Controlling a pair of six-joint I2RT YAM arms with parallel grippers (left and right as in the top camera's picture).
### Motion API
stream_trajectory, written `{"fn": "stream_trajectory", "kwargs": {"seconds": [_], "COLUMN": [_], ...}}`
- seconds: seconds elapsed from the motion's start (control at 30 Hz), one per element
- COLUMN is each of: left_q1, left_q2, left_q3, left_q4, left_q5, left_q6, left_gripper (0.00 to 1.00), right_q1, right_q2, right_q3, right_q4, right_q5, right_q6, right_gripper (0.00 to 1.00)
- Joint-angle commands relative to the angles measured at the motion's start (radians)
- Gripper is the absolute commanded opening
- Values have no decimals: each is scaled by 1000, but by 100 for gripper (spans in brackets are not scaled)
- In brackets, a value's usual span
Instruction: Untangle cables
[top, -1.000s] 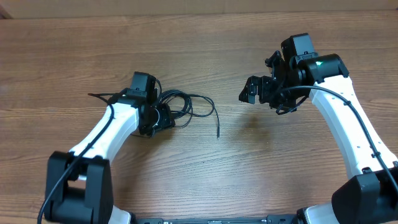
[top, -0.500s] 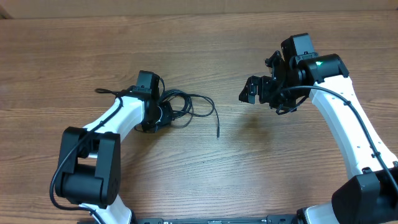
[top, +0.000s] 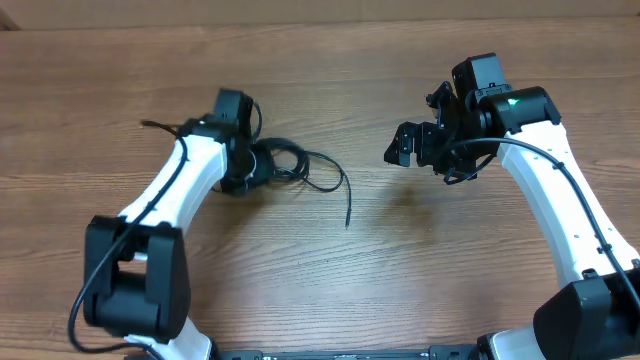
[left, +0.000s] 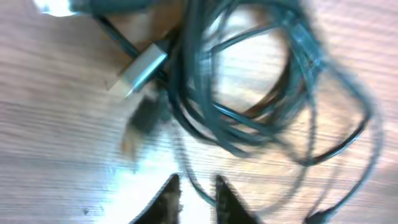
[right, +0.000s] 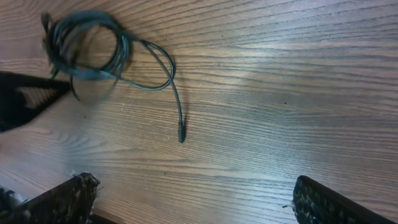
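1. Looking down from overhead, found the cables (top: 283, 162) bunched in loose loops on the surface (top: 330, 290), left of centre, with one free tail (top: 347, 205) trailing off to the right and then toward the robot, ending in a small dark tip.
2. Placed the left end effector (top: 255, 172) at the bunch's left edge, touching it or all but touching it. Placed the right end effector (top: 405, 148) well apart to the right, above bare wood.
3. Judged the left arm by far the nearer. Judged the free tail's long axis to run roughly from the bunch toward the robot, with its tip lying between the two arms, probably the easiest part for the right arm to reach.
4. Saw in the left wrist view what overhead hid: a silvery plug (left: 143, 65) beside the coil, several overlapping strands, and the fingertips (left: 166, 198) nearly together with a thin strand seeming to run into the narrow gap. Could not tell through the blur whether that strand was pinched.
5. Saw in the right wrist view jaws spread wide and empty, the coil far off at upper left, the tail's tip nearer, and only bare wood between.
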Motion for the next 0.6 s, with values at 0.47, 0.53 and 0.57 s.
{"fn": "stream_trajectory", "kwargs": {"seconds": [0.47, 0.53, 0.57], "left_q1": [-8, -8, -8], "left_q2": [114, 114, 114], "left_q3": [20, 20, 20], "left_q4": [31, 45, 57], "left_q5": [-180, -172, -166], "left_q6": [-64, -64, -64], "left_gripper": [17, 17, 17], "right_q1": [3, 3, 3], "right_q2": [-1, -1, -1], "right_q3": [26, 26, 26], "right_q4": [3, 3, 3], "right_q5": [-6, -6, -6], "right_q6": [-4, -4, -4], "right_gripper": [100, 100, 100]}}
